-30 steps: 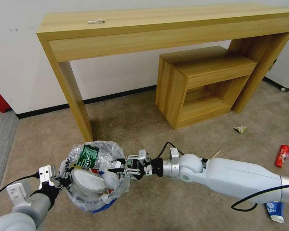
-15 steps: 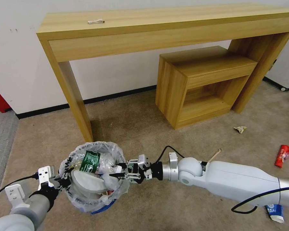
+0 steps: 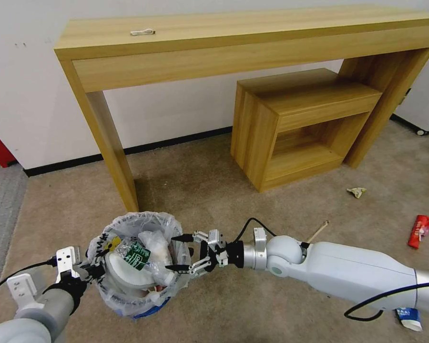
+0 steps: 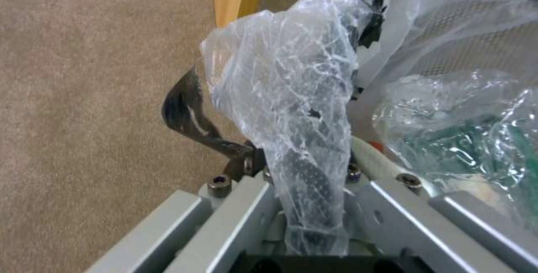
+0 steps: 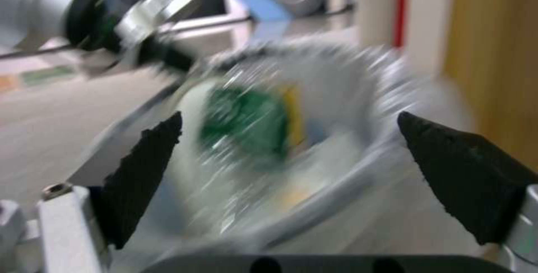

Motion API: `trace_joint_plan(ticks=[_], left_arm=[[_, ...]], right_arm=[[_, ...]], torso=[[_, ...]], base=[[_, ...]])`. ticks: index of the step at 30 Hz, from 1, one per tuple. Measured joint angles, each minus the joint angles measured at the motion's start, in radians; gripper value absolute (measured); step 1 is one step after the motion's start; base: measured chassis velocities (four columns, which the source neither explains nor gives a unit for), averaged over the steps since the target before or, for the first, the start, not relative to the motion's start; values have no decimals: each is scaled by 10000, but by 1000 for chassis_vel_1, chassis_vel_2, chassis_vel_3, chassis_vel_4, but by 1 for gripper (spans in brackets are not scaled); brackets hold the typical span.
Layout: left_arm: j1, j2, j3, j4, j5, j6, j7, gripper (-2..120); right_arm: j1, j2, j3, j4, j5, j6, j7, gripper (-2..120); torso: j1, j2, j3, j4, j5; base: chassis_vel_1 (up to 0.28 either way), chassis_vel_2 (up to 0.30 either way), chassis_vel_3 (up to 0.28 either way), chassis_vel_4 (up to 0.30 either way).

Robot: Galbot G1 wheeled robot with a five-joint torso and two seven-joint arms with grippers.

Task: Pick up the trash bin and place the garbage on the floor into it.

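I had the left gripper (image 3: 93, 271) clamped on the trash bin (image 3: 138, 259) rim, bin just in front of the desk (image 3: 214, 43) leg; bottle (image 3: 138, 255) & slipper (image 3: 124, 267) were already inside. R gripper (image 3: 182, 252) hung open beside it. Red packet (image 3: 420, 230), cup (image 3: 409, 318), stick (image 3: 318, 231) & a wad (image 3: 356, 192) were left, well right of the bin.

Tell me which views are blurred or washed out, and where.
Head view: sharp, evenly lit, table edges bowed by the lens. Left wrist view: clear, with glare on the bin liner. Right wrist view: heavy motion blur over the bin; only the right hand's fingertips look fairly crisp.

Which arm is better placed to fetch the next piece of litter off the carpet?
Right, probably. The right pincer is open and empty by the small blue plastic-lined trash bin; the left pincer grips its rim.
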Motion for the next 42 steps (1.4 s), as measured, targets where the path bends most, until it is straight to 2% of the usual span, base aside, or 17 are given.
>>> trace_joint_plan(ticks=[6,8,10,12,14,16,18,20,25,26,27,29,31,32,33,42], left_arm=[[-8,-4,18,92,54,-12,12,1],[20,-64,16,115,119,-30,44,1],[37,-84,10,117,136,-38,51,1],[65,-136,-18,133,188,-49,62,1],[64,-137,-20,144,192,-52,64,1],[23,-130,-23,234,223,-62,71,1],[9,-132,-22,250,230,-62,73,1],[-27,-157,9,313,277,-76,79,1],[-72,-158,29,391,308,-79,81,1],[-86,-152,43,438,324,-86,85,1],[-86,-152,43,438,324,-86,85,1],[-100,-145,64,521,380,-95,99,1],[-101,-144,70,544,406,-104,106,1],[-104,-141,93,609,464,-130,150,1],[-108,-142,108,633,481,-136,161,1],[-142,-183,192,741,587,-174,227,1]], right_arm=[[-590,69,1114,113,-40,44,990,100],[-968,91,1727,179,-261,-20,1890,100],[-1072,99,1862,203,-378,-69,2196,100],[-1537,57,2404,324,-637,-422,3135,100],[-1620,34,2509,358,-701,-507,3344,100],[-2080,-217,3300,601,-1014,-1420,4745,100],[-2164,-265,3460,665,-1066,-1694,5037,100],[-2500,-539,4051,823,-1278,-2691,6027,100],[-2862,-916,4470,859,-1471,-3558,6582,100],[-3061,-1009,4697,853,-1472,-4132,7060,100],[-3061,-1009,4697,853,-1472,-4132,7060,100],[-3475,-1205,5126,807,-1343,-5151,7781,100],[-3560,-1250,5206,793,-1321,-5351,7910,100],[-3909,-1431,5477,625,-1380,-6003,8274,100],[-4069,-1507,5603,495,-1471,-6187,8344,100],[-5104,-1841,6041,-327,-2149,-6776,8115,100]], torso=[[0,-1,0,1,-1],[0,0,0,0,0],[0,0,1,0,0],[0,0,1,3,1],[0,-1,1,3,2],[0,0,0,-2,-2],[0,-1,0,-1,2],[0,0,-1,0,-3],[0,0,0,-1,-1],[0,0,0,-1,0],[0,0,0,-1,0],[0,0,0,2,1],[0,0,0,2,0],[0,0,1,1,3],[0,0,0,0,2],[0,1,0,0,4]], base=[[0,0,0,0],[0,0,0,0],[0,0,0,0],[0,0,0,0],[0,0,0,0],[0,0,0,0],[0,0,0,0],[0,0,0,0],[0,0,0,0],[0,0,0,0],[0,0,0,0],[0,0,0,0],[0,0,0,0],[0,0,0,0],[0,0,0,0],[0,0,0,0]])
